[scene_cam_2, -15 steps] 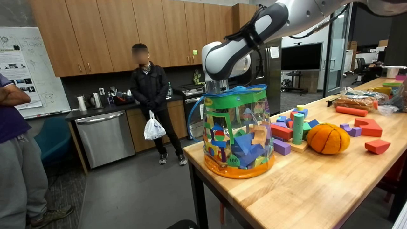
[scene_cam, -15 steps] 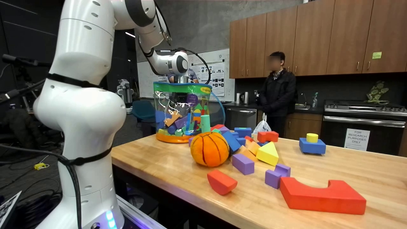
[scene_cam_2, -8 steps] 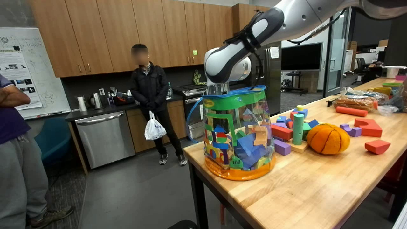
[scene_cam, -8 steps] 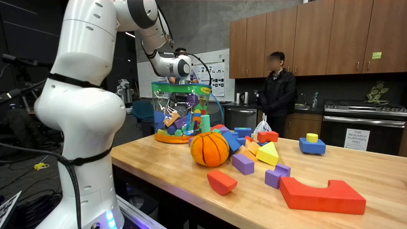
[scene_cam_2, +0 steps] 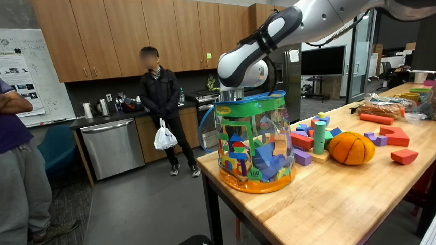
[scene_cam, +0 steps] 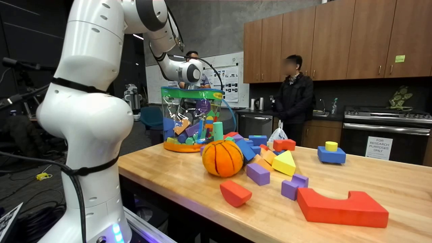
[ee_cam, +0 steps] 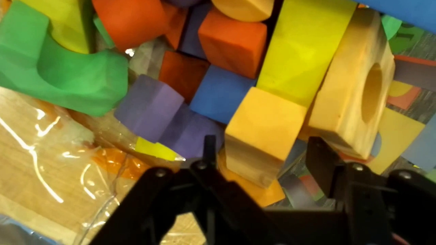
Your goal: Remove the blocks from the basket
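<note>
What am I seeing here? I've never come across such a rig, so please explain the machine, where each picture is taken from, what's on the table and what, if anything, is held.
The jointed white machine is a robot arm whose far end dips into a clear-sided basket from above. Two pictures come from cameras standing outside the robot, in different places; the third comes from its wrist, looking down at coloured blocks inside the basket. On the wooden table are the basket, an orange ball and more blocks, including a big red block with a curved notch. The black part at the bottom of the wrist view is the pincer, its two fingers apart. A pale orange block shows between them with gaps on both sides, so nothing appears to be held.
</note>
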